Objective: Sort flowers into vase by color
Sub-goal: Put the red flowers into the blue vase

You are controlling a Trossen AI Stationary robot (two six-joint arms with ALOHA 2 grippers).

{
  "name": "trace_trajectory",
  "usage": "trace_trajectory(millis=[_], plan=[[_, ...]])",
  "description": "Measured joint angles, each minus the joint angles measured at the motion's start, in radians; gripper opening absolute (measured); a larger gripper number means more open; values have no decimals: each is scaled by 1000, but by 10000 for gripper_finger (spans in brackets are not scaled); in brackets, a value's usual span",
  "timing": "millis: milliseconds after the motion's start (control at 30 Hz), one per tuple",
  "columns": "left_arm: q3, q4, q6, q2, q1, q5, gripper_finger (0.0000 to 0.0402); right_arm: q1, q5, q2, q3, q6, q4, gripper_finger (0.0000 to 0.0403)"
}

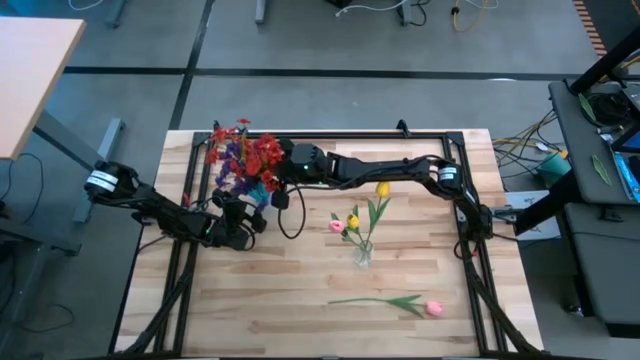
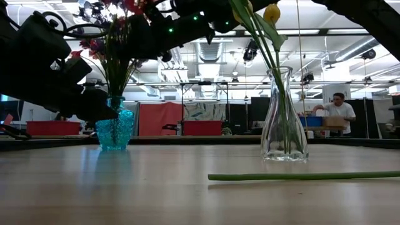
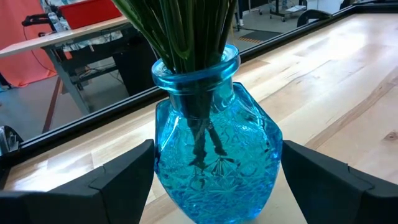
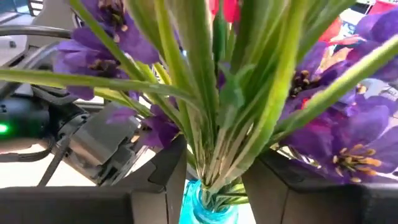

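A blue glass vase (image 1: 262,187) (image 3: 217,168) stands at the table's far left and holds red and purple flower clusters (image 1: 245,152). My left gripper (image 1: 243,212) (image 3: 217,149) is at the vase's belly. My right gripper (image 1: 281,171) (image 4: 214,168) hangs open over the vase neck. Its fingers stand on either side of the green stem bunch (image 4: 217,137); whether they touch it I cannot tell. A clear vase (image 1: 362,255) (image 2: 284,125) holds yellow (image 1: 383,188) and pink (image 1: 337,226) tulips. Another pink tulip (image 1: 433,308) lies flat on the table, its stem (image 2: 300,176) along the near side. My left gripper holds the blue vase by its belly (image 3: 168,168), one finger (image 3: 124,177) against each side at the widest part. The fingers come in level from the table's near left. The vase stands upright on the table.
A dark frame (image 1: 470,140) runs along the table's far and side edges. My right arm's cable loops in the air above the wood (image 1: 292,222) between the two vases. Bare wood lies near the front left (image 1: 260,310). A person (image 2: 337,109) works far behind the table.
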Motion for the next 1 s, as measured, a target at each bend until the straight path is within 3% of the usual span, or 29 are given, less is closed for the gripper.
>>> trace_trajectory(millis=[467,1000], plan=[[-1,13,2,0,0,4,317,11,-10,50,2,8,33,16],[-1,19,2,0,0,6,317,11,10,62,-6,7,31,26]])
